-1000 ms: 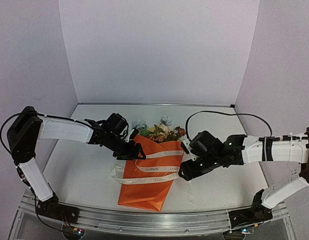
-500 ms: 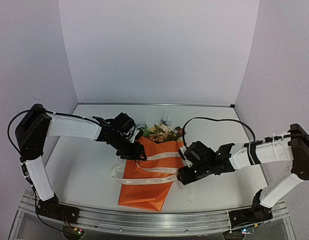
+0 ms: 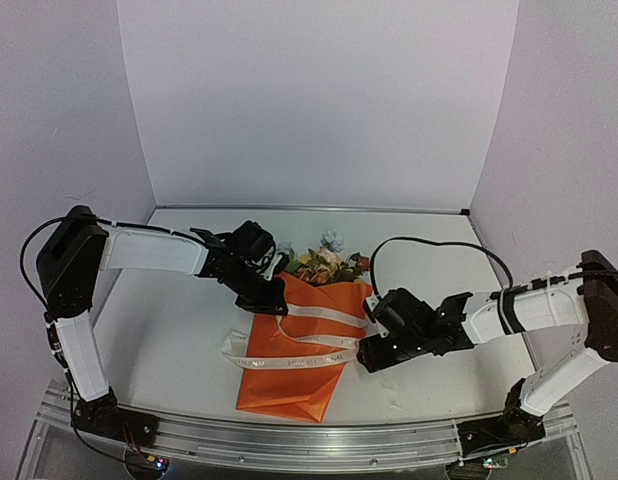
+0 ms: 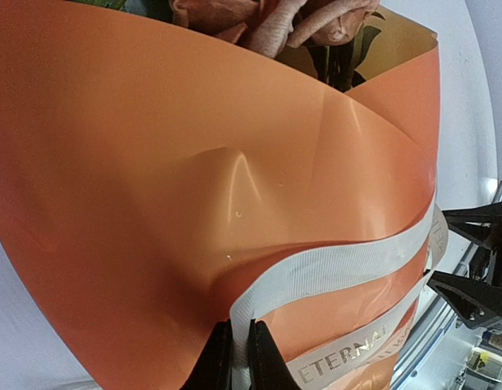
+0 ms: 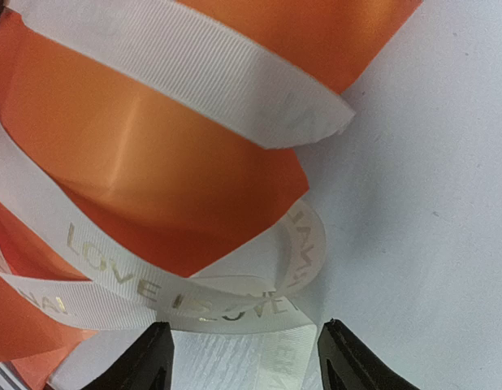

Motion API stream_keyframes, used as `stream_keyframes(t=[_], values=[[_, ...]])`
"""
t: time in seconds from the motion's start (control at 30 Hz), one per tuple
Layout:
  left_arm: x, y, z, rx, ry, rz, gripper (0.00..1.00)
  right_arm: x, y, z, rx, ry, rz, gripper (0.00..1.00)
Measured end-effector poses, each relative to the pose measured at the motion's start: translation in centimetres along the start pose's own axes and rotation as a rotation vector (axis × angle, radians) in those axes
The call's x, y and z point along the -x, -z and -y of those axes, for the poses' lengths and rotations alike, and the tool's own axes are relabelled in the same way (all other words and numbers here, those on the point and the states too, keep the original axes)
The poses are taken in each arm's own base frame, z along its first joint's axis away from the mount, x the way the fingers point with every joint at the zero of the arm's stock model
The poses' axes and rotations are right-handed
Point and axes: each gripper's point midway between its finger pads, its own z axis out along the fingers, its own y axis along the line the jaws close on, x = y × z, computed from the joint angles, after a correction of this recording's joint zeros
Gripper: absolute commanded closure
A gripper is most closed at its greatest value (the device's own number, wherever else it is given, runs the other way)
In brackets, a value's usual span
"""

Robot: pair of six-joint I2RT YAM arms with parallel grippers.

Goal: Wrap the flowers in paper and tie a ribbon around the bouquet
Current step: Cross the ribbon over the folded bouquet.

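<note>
Centrally on the white surface (image 3: 169, 330) lies the orange paper bouquet (image 3: 289, 385), with its flowers (image 3: 324, 262) poking out past the far rim. The cream ribbon (image 3: 289, 358), printed with gold lettering, crosses the bouquet's waist in three bands. At the bouquet's left edge, the left pincer (image 4: 235, 361) is pinched tight on the ribbon where the upper band starts. At the bouquet's right edge, the right pincer (image 5: 247, 353) stands wide apart and grips nothing, with the ribbon's loop lying between its fingers.
</note>
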Motion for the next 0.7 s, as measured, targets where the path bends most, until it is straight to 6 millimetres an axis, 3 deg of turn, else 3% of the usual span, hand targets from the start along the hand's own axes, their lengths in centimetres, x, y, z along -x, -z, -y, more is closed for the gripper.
stream_keyframes(t=[0.2,0.37,0.6,0.7], values=[[0.3,0.1,-0.1,0.01,0.0,0.012,0.99,0.5,1.6,0.6,-0.006,-0.031,0.054,0.42],[0.7,0.2,-0.6,0.031,0.012,0.027,1.0,-0.4,0.5,1.1,-0.03,-0.043,0.025,0.5],[2.7,1.1,-1.2,0.031,0.049,0.073,1.0,-1.6,-1.0,1.7,-0.055,-0.04,-0.009,0.49],[3.5,1.5,-1.1,0.025,0.057,0.09,1.0,-1.1,-1.7,1.5,-0.065,-0.03,-0.003,0.55]])
